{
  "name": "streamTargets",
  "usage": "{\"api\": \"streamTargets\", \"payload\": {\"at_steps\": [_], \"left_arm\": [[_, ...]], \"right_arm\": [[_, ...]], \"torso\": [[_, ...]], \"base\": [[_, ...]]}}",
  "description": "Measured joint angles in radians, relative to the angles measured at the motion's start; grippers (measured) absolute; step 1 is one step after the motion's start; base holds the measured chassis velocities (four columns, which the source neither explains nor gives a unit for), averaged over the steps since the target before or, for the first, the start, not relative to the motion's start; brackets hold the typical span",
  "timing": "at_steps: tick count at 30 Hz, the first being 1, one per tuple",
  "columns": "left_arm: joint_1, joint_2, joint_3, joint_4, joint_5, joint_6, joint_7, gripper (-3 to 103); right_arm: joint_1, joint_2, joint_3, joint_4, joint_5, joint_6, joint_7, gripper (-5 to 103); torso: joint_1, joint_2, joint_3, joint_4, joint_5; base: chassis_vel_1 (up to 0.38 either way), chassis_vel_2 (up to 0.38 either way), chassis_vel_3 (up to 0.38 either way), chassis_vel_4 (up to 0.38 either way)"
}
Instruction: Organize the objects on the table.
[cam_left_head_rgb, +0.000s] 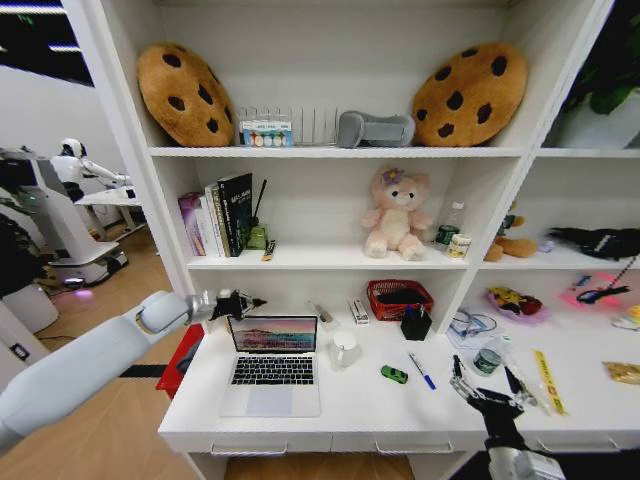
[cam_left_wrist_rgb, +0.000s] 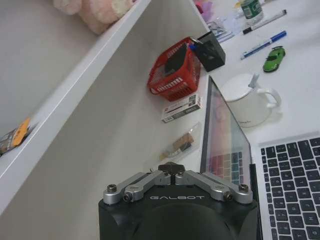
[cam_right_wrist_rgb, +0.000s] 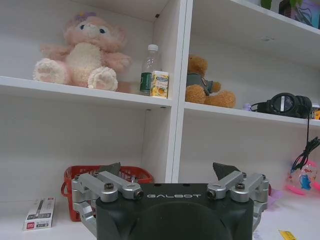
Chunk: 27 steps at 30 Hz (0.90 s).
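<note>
Left gripper (cam_left_head_rgb: 240, 302) raised at 9 o'clock of desk, just above top edge of silver laptop's (cam_left_head_rgb: 272, 366) open screen, jaws closed, holding nothing. Right gripper (cam_left_head_rgb: 485, 388) raised at 4 o'clock, over table (cam_left_head_rgb: 370, 410) front, jaws spread wide, empty. Green toy car (cam_left_head_rgb: 394, 374) and blue pen (cam_left_head_rgb: 421, 370) lying centre, just beside white mug (cam_left_head_rgb: 344, 349); green-lidded jar (cam_left_head_rgb: 487, 360) and yellow strip (cam_left_head_rgb: 547, 380) toward 3 o'clock.

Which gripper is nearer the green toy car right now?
Right. The right gripper hovers off the car's right side, near the desk's front edge; the left gripper is farther, beyond the laptop at its lid's top-left corner.
</note>
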Motion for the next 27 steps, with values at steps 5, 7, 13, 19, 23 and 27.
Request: {"api": "streamTargets", "payload": {"at_steps": [5,7,13,19,23,27], "left_arm": [[-0.028,-0.010,0.034,0.008,0.064,-0.048,0.054,0],[-0.021,0.000,0.034,-0.013,0.073,-0.056,0.084,0],[-0.005,0.037,0.031,-0.059,0.067,-0.075,0.141,0],[0.063,0.079,-0.018,-0.120,0.049,-0.082,0.171,0],[0.182,0.136,-0.111,-0.223,0.070,-0.053,0.219,0],[0.358,0.177,-0.263,-0.311,0.112,-0.019,0.236,0]], "right_arm": [[-0.001,0.004,0.001,-0.003,-0.003,0.008,0.000,100],[0.002,0.009,0.016,-0.011,-0.001,0.026,0.007,100],[-0.004,0.016,0.029,-0.013,0.001,0.037,0.008,100],[-0.003,0.028,0.036,-0.013,0.003,0.040,0.010,100],[0.001,0.035,0.059,-0.013,0.032,0.038,0.012,100],[0.015,0.035,0.098,-0.017,0.090,0.027,0.017,100]], "torso": [[0.000,0.000,0.000,-0.0001,-0.0001],[0.000,0.000,0.000,0.0000,-0.0001],[0.000,0.000,0.000,0.0000,0.0001],[0.000,0.000,0.000,-0.0002,-0.0001],[0.000,0.000,0.000,0.0000,0.0000],[0.000,0.000,0.000,0.0000,0.0000]], "base": [[0.000,0.000,0.000,0.000],[0.000,0.000,0.000,0.000],[0.000,0.000,0.000,0.000],[0.000,0.000,0.000,0.000],[0.000,0.000,0.000,0.000],[0.000,0.000,0.000,0.000]]}}
